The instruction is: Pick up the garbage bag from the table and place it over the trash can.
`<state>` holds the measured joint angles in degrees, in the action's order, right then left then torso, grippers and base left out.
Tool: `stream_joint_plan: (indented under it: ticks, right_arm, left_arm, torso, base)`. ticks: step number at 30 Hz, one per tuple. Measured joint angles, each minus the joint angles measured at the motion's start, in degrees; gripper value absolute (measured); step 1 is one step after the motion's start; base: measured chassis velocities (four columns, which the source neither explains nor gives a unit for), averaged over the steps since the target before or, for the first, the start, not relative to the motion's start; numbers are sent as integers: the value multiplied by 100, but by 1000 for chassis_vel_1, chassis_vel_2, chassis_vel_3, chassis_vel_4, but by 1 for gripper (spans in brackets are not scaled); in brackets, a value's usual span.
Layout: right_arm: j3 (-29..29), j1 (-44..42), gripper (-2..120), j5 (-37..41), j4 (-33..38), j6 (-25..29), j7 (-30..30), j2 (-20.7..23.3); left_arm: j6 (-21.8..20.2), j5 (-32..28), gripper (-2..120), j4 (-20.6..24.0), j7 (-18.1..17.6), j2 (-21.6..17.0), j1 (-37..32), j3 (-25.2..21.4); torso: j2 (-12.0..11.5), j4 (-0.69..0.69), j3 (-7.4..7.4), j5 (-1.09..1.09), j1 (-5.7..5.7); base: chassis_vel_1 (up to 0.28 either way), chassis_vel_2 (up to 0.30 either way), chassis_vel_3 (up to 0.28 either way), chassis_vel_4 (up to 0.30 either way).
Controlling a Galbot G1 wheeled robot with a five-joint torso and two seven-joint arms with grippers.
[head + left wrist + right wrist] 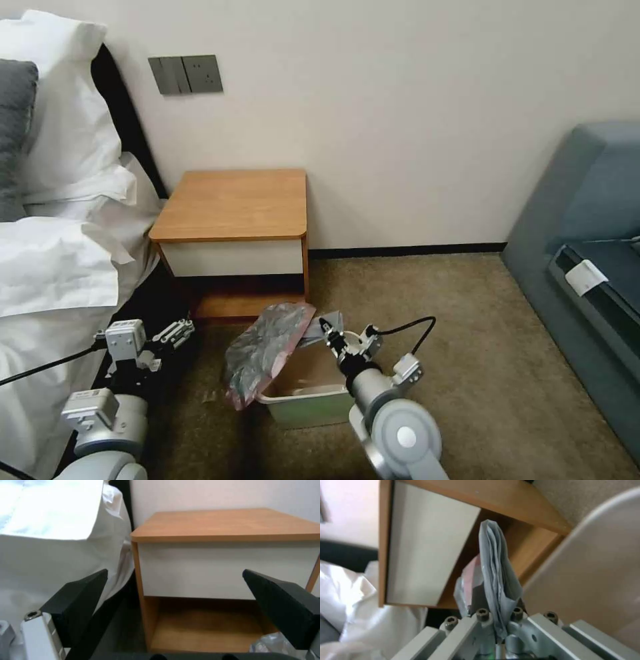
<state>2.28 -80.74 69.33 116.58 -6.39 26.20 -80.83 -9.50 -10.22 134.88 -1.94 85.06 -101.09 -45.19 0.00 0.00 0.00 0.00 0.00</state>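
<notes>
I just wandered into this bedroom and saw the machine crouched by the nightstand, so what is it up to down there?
It is lining a bin. The right gripper is shut on a fold of the garbage bag, holding it at the far rim of the trash can on the carpet in front of the table. The bag drapes over the can's left side and is not spread over the whole rim. The left gripper hangs open beside the bed, holding nothing.

Grey, pink-rimmed garbage bag

L gripper spread wide, R gripper pinched tight, both low
</notes>
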Motion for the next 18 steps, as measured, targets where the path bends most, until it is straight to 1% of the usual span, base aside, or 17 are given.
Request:
stream_joint_plan:
  ticks: [8,13,16,17,18]
  right_arm:
    - [-47,-21,0,-128,-23,8,-9,169]
    - [-68,-14,0,-175,-43,-125,134,357]
    - [-124,-9,11,-200,-30,-174,212,529]
    - [-124,-9,11,-200,-30,-174,212,529]
    - [-133,-4,16,-217,-7,-183,230,549]
  left_arm:
    - [98,19,100,-93,44,52,2,8]
    - [121,24,100,-128,79,53,13,7]
    - [122,25,100,-128,96,29,12,-16]
    - [122,25,100,-128,96,29,12,-16]
    - [124,25,100,-127,99,25,11,-19]
  torso:
    - [0,0,0,0,0]
    - [0,0,0,0,0]
    - [0,0,0,0,0]
    - [0,0,0,0,0]
    - [0,0,0,0,0]
  base:
    - [0,0,0,0]
    - [0,0,0,0]
    - [0,0,0,0]
    - [0,0,0,0]
    - [0,0,0,0]
